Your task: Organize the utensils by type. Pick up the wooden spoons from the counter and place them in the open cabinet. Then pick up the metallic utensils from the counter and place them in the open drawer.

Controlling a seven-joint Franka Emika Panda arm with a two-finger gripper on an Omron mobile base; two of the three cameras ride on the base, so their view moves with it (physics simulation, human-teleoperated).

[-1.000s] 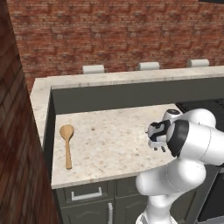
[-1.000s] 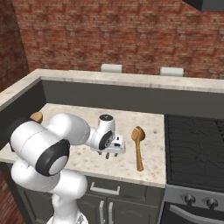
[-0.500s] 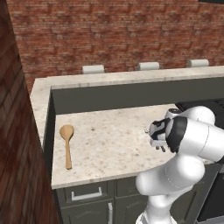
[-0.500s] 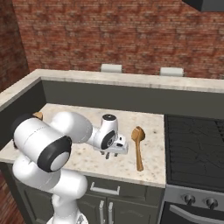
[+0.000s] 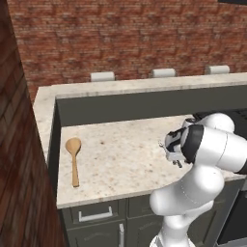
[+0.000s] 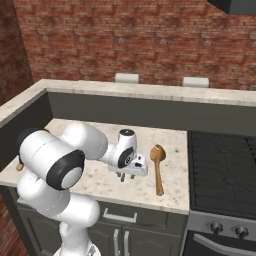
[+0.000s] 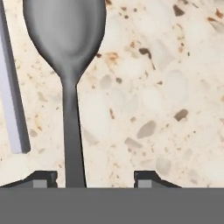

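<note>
the metal spoon runs off the hand view's top edge, its handle end hidden below; the silver fork is cut by the left edge.

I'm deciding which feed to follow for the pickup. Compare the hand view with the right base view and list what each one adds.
Hand view alone: the dark-grey metal spoon lying flat on the speckled counter, its handle running down between the tool's fingertips and close to one of them, with a thin silver bar beside it.

Right base view alone: a wooden spoon beside the tool, the stove and the brick wall.

Both: the same beige counter, with the tool low over it.
</note>
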